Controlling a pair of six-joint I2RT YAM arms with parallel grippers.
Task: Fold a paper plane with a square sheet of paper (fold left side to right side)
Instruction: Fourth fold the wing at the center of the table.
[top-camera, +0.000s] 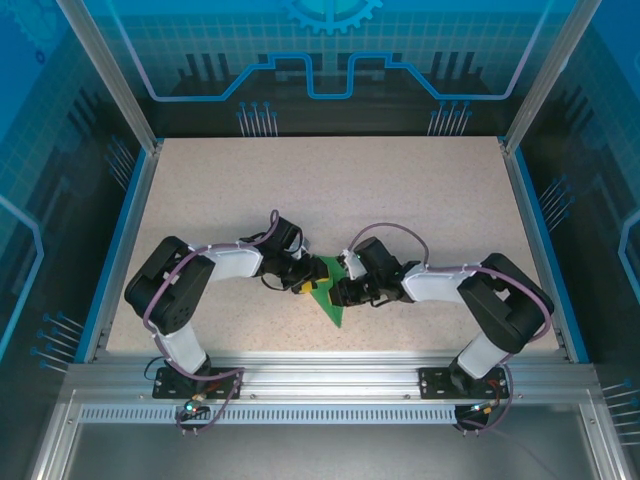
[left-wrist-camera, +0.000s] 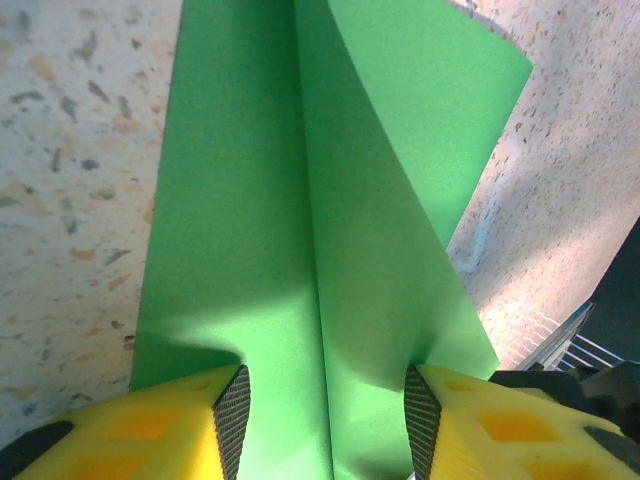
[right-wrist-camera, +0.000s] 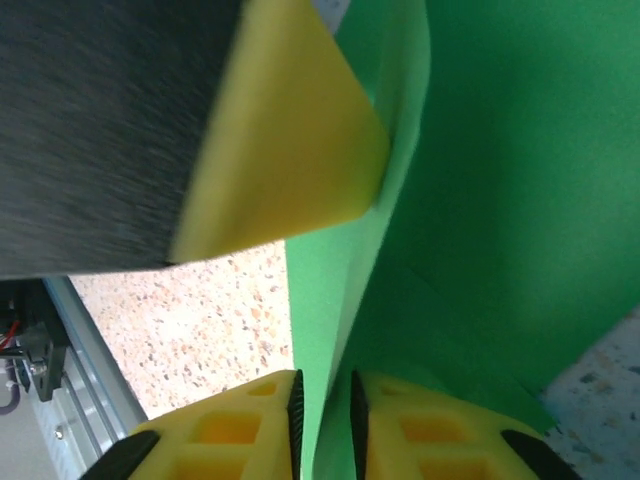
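- The green paper (top-camera: 328, 300) is lying near the front middle of the table (top-camera: 330, 190), between my two claws. It is folded to a pointed shape, with the tip aiming toward the near edge.
- Through my left wrist camera the green paper (left-wrist-camera: 300, 250) is showing a straight crease down its middle. One flap on the far side is lifting off the speckled table (left-wrist-camera: 70, 200).
- I am holding my left claw (left-wrist-camera: 325, 430) about half open, with its yellow fingers (left-wrist-camera: 170, 430) standing on either side of the crease and the paper running flat between them. It is gripping nothing.
- From above, my left claw (top-camera: 300, 284) is sitting at the paper's left edge and my right claw (top-camera: 345, 290) at its right edge.
- I am keeping my right claw (right-wrist-camera: 325, 420) to a narrow gap, and a raised flap of the green paper (right-wrist-camera: 500, 200) is passing through it. I cannot tell whether the pads are pinching that flap.
- In the right wrist view, a yellow finger (right-wrist-camera: 290, 130) of my left claw is touching the edge of the same flap.
- My arms are bending in from their bases on the metal rail (top-camera: 330, 375) at the front.
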